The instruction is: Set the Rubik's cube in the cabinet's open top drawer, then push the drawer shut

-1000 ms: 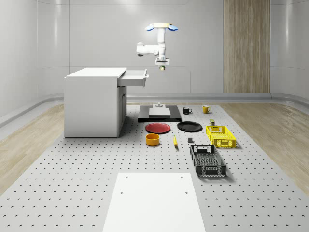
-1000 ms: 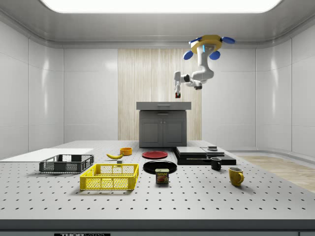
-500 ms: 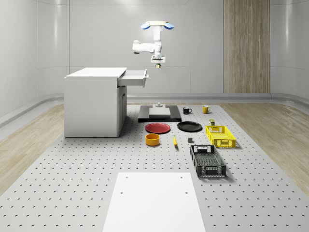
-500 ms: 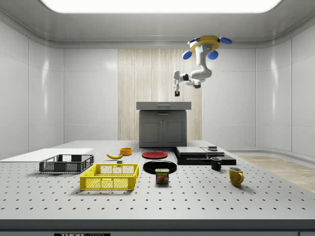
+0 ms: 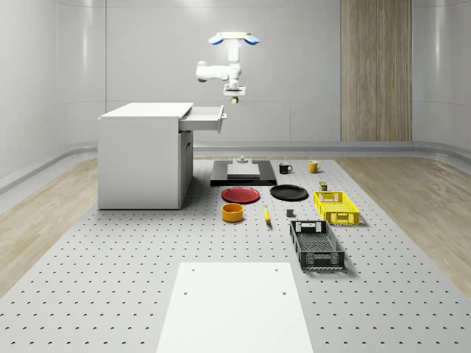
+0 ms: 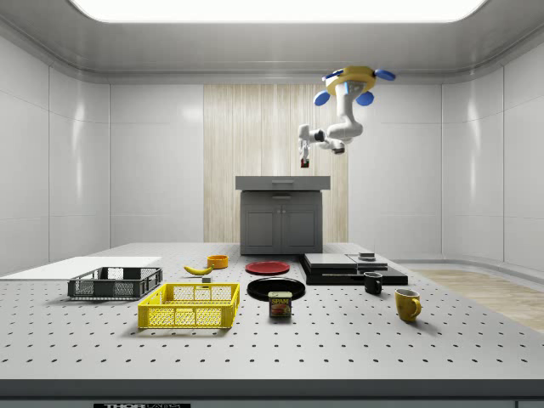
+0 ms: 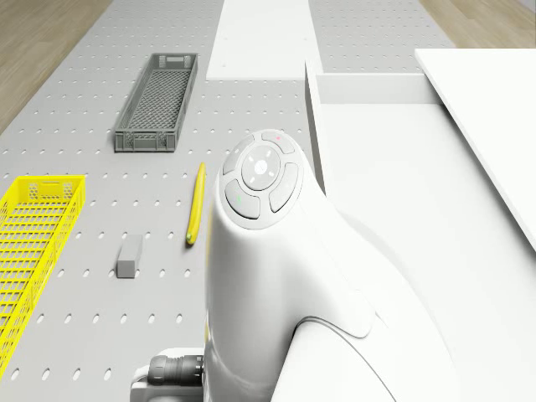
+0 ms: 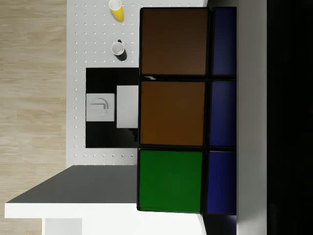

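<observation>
- Clamped on the Rubik's cube (image 8: 188, 110), the jaws of the gripper (image 5: 232, 98) hold it at the end of the down-pointing arm; the wrist view looks along brown, green and blue faces pressed against a pale finger (image 8: 252, 117)
- Drone (image 5: 232, 38) hovers high in the room, just past the open end of the top drawer (image 5: 204, 115), which stands pulled out from the cabinet (image 5: 143, 158) towards the whole-scene view's right
- Relation that counts: in the whole-scene view the cube hangs above the drawer's front edge and slightly to its right, so the drawer's hollow lies below and a little to the left of the jaws (the side view puts the gripper (image 6: 306, 160) above the cabinet top's right part, clear of it)
- My reading is that the carry is nearly over: a small shift over the drawer's opening, then a descent before release
- Risk, as I judge it, is letting go too near the front panel, where the cube could strike the lip and fall to the table (image 5: 147, 250)
- Pushing the drawer shut is not yet begun
</observation>
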